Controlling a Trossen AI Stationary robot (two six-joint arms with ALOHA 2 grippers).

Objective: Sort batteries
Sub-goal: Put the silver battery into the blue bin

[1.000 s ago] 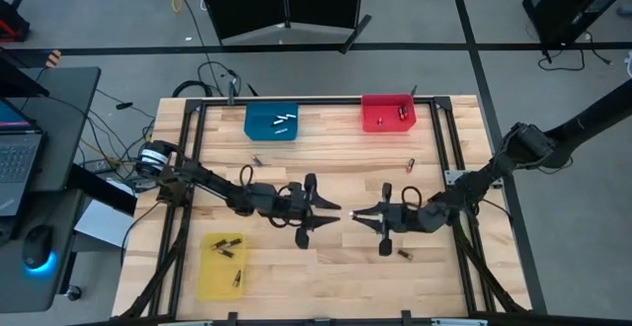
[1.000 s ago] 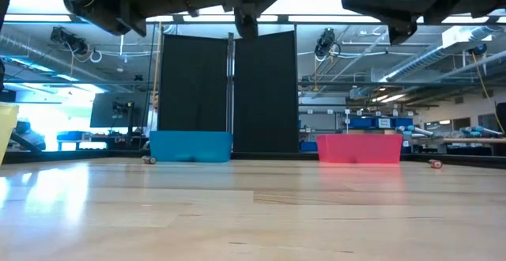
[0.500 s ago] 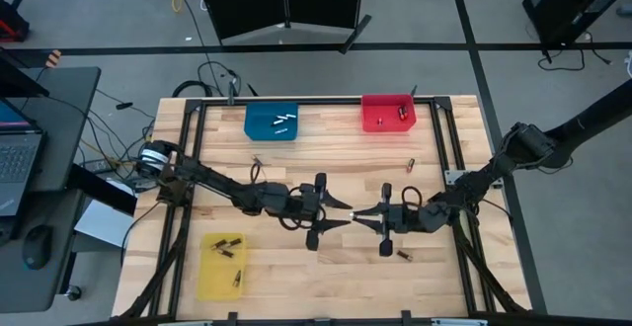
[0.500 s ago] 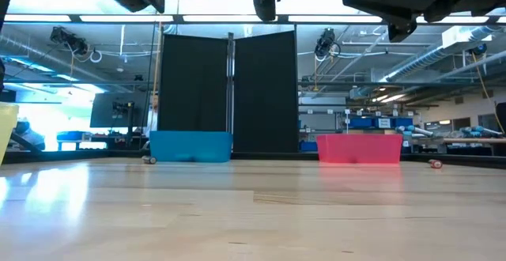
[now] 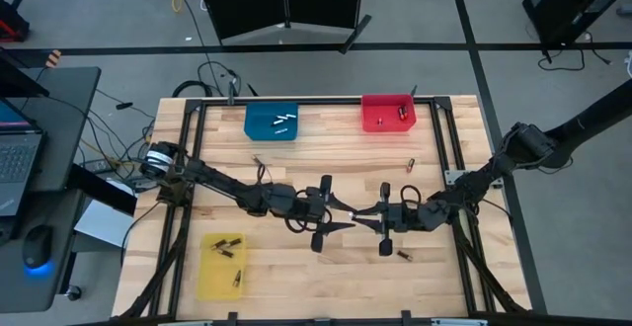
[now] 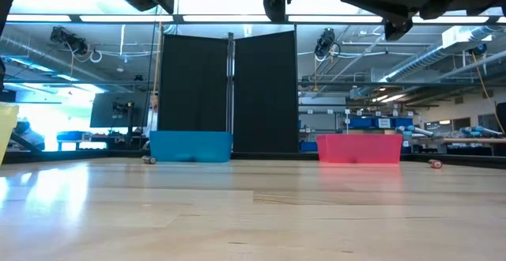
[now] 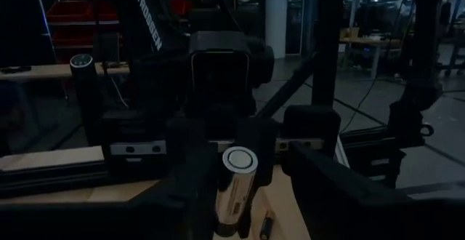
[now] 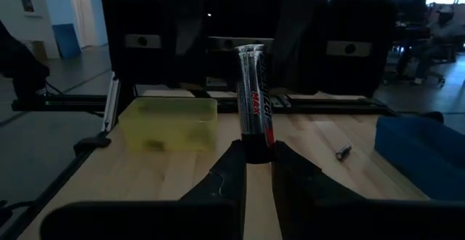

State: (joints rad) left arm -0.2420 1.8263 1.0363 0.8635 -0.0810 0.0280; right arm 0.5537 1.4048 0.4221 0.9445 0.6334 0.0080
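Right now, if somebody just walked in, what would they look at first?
Probably the two dark robot arms meeting nose to nose over the middle of the wooden table, where the right gripper holds a black-and-red battery out towards the left gripper. Next, the colours: a blue bin and a red bin at the far edge, and a yellow bin at the near left corner.

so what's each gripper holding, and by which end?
Right gripper pinches a battery by its lower end. The left gripper meets the same battery's other end; its hold is unclear.
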